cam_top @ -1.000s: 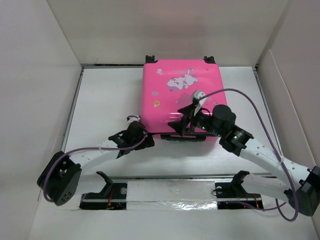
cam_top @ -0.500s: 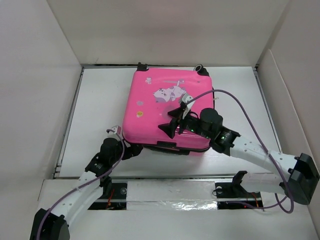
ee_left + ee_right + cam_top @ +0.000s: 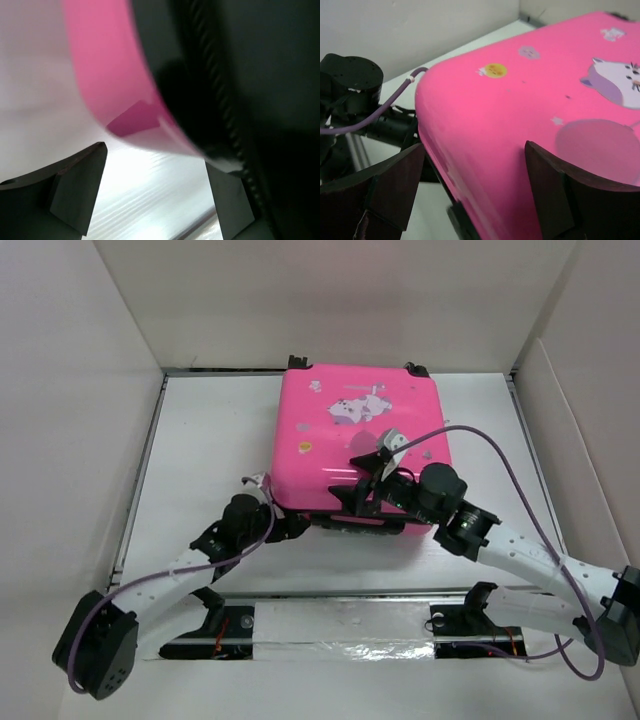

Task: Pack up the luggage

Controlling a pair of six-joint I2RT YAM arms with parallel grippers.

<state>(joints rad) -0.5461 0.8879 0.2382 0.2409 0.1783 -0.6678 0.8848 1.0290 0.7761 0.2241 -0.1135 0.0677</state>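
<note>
The pink luggage (image 3: pixel 345 445) lies shut and flat at the middle back of the table, stickers facing up. My left gripper (image 3: pixel 292 524) is open at its near left corner; in the left wrist view the pink shell (image 3: pixel 107 85) and dark zipper band (image 3: pixel 210 80) fill the view above the open fingers. My right gripper (image 3: pixel 365 480) is open above the lid's near edge; in the right wrist view the pink lid (image 3: pixel 530 100) with the cartoon animal sticker (image 3: pixel 620 82) lies between the spread fingers (image 3: pixel 555 185).
White walls box in the table on the left, back and right. A metal rail (image 3: pixel 340 592) runs along the near edge by the arm bases. The left arm (image 3: pixel 355 95) shows in the right wrist view.
The luggage has swung back from a skewed pose to squarer and a little further right. The left arm has moved up a little at the near left corner. The right gripper stays over the lid.
</note>
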